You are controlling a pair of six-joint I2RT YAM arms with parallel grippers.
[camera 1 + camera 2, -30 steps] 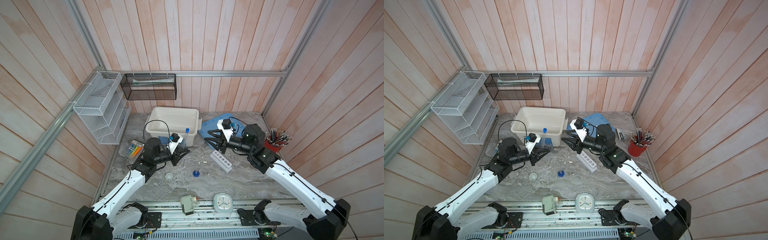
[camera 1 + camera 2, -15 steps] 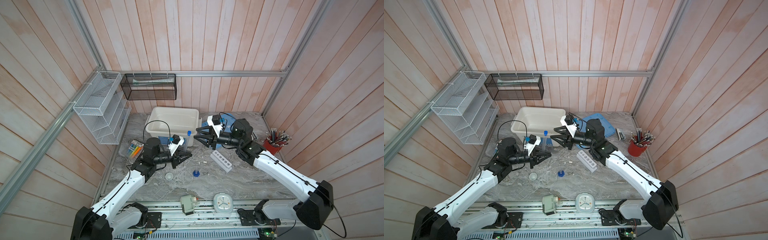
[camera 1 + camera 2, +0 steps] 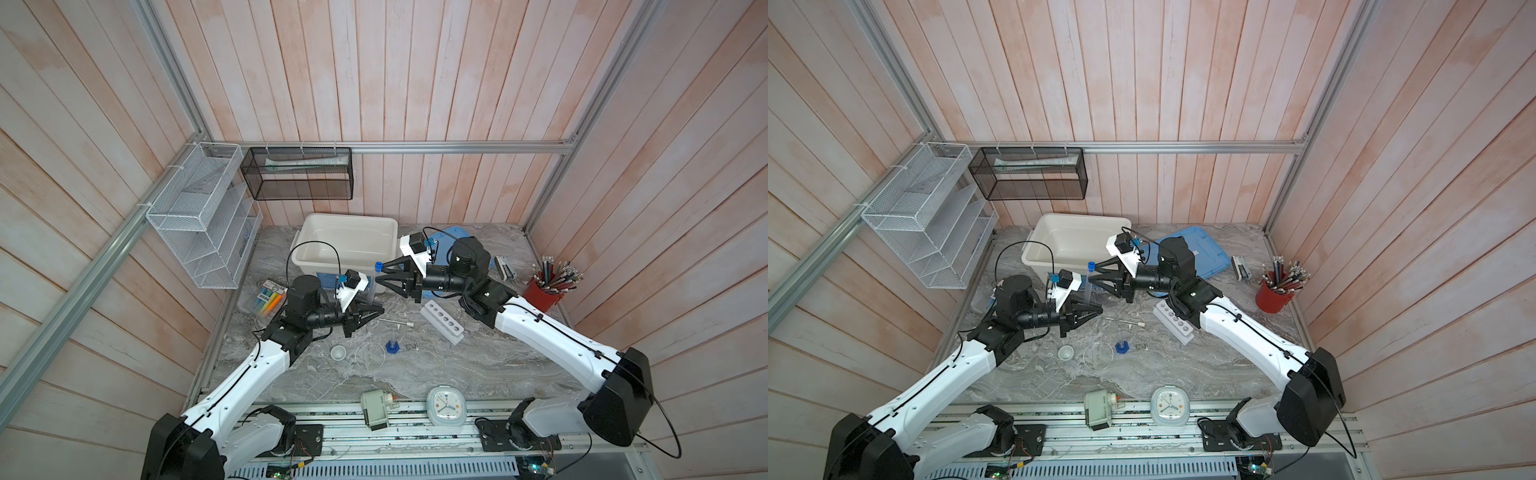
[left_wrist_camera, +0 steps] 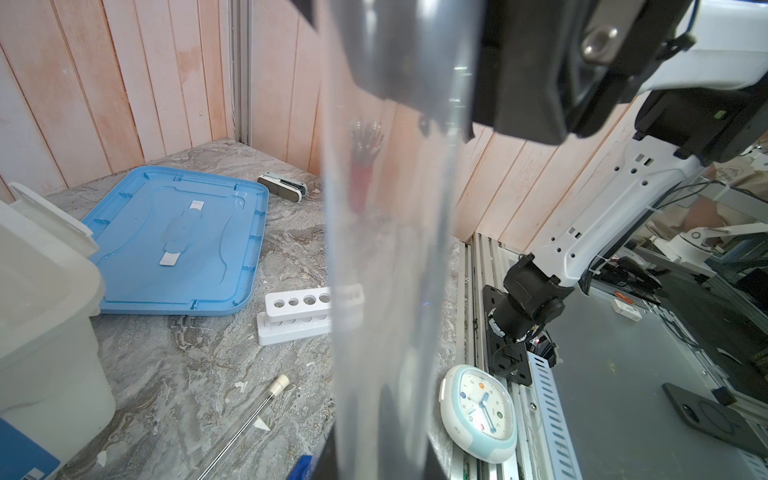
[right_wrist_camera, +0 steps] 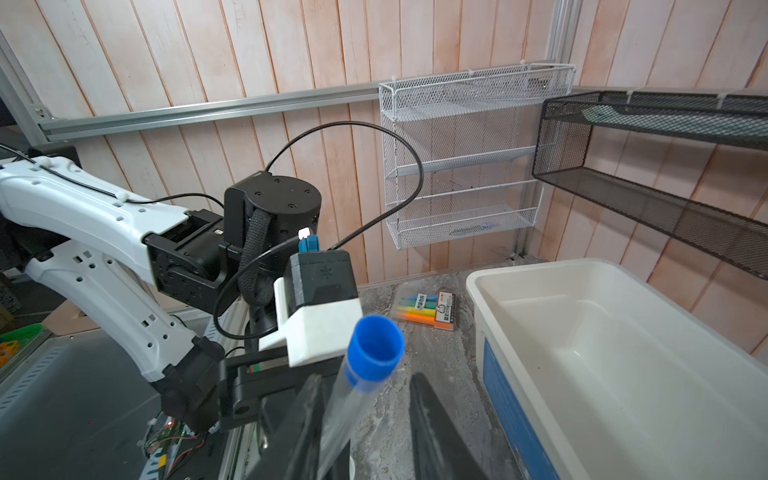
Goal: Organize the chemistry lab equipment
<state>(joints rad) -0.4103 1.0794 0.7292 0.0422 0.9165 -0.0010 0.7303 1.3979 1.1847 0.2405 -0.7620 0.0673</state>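
A clear tube with a blue cap stands upright in my left gripper, which is shut on its lower end. In the left wrist view the tube fills the middle. My right gripper is open around the tube's upper part; the tube leans by one finger, and the other stands apart. On the table lie a white-capped tube, the white rack, a blue-based cylinder, a clear dish and a small clear cup.
A white bin stands at the back with a blue lid beside it. A stapler and a red cup of pencils are at the right. Highlighters lie at the left, a clock at the front edge.
My right gripper has swung left from above the rack to the top of the held tube, and its jaws have narrowed. The left gripper has kept its hold, barely moving.
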